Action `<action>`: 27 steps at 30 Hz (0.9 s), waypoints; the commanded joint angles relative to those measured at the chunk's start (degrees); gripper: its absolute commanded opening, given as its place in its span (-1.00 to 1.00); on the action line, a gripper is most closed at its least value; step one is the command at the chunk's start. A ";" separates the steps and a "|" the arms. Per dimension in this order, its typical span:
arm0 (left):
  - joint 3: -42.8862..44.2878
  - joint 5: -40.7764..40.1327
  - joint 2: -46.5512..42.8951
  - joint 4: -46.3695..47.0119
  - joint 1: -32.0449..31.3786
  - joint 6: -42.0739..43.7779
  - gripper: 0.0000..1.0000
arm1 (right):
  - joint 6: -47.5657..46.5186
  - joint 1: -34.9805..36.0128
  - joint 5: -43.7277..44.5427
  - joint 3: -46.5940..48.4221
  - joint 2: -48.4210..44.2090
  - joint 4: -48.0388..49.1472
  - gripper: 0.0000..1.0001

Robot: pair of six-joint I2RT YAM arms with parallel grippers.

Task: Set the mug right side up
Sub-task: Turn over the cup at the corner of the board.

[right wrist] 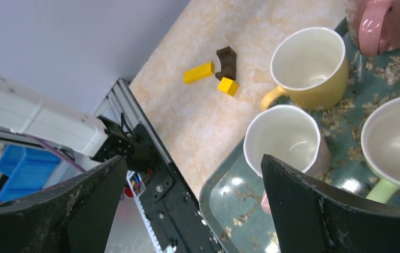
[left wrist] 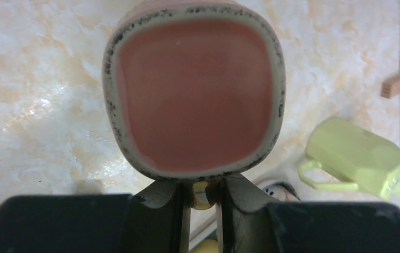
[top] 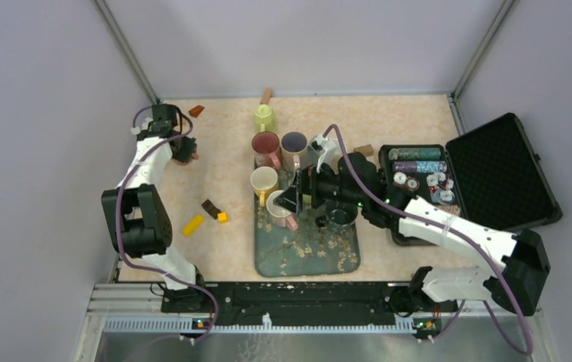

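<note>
From above, the left gripper (top: 186,151) was seen at the far left of the counter (top: 226,162), clenched on a pink mug (top: 194,157) that was mostly hidden beneath it. The right gripper (top: 295,192) was held over a patterned tray (top: 328,249) carrying several upright mugs. A light green mug (top: 264,117) was set on the counter beyond the tray, and an open black case (top: 501,166) lay to the right.

In the left wrist view, the pink mug (left wrist: 195,89) was shown just past the fingers (left wrist: 174,211), its flat pink face ringed by a speckled rim. Whether that face was mouth or base could not be told. The left gripper (left wrist: 203,192) was nearly closed on the mug. The light green mug (left wrist: 361,155) appeared to stand upside down.

In the right wrist view, the right gripper (right wrist: 192,163) was spread wide and empty above the tray (right wrist: 224,195). A yellow mug (right wrist: 308,66) and a white mug (right wrist: 287,139) were standing mouth up.
</note>
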 commanded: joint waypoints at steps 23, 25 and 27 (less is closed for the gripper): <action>-10.70 41.22 -22.05 32.41 0.05 -7.08 -1.00 | 11.15 -11.06 -17.40 19.26 20.16 14.51 0.97; -11.86 44.57 -23.18 34.59 0.04 -9.22 -1.00 | 12.66 -11.55 -19.28 20.73 21.77 15.76 0.96; -14.15 47.23 -24.98 39.63 -0.01 -12.01 -1.00 | 14.60 -12.12 -20.85 21.49 23.14 17.41 0.95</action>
